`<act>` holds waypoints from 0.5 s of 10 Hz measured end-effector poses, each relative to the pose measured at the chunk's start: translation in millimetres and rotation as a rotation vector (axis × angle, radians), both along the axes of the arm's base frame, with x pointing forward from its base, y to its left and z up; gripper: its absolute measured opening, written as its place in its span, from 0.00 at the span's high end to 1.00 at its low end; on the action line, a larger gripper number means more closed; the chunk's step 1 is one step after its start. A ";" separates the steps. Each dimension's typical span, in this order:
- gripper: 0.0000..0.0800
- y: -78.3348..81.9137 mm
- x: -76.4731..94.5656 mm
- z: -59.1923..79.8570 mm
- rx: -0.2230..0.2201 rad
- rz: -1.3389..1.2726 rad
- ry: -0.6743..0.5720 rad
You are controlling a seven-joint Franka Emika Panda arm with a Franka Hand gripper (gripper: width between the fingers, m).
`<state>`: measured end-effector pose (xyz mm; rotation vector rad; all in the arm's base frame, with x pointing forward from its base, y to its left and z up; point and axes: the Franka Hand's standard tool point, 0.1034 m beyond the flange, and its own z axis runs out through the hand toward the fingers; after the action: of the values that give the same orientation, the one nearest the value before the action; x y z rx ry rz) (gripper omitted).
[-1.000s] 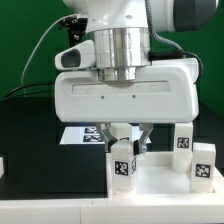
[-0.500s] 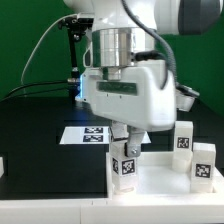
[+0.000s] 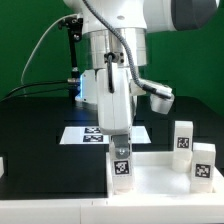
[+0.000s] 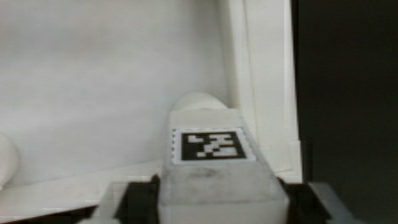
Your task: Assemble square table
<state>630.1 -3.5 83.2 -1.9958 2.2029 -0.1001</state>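
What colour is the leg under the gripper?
White, with a black-and-white square tag; the leg shows best in the wrist view.

Bright, even light; wrist pic blurry

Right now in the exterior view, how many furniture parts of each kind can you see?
Tagged white legs: 3 — one under the tool, two at the exterior view's right.
Square tabletop slab: 1.
Total: 4.
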 end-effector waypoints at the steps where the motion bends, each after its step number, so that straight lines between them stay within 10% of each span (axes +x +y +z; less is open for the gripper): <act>1: 0.32 -3.2 0.8 2.5 -0.036 0.233 -0.019; 5: 0.20 -4.9 -0.2 1.9 -0.111 0.681 -0.057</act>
<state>629.8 -8.3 85.1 -2.6380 1.4014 -0.1877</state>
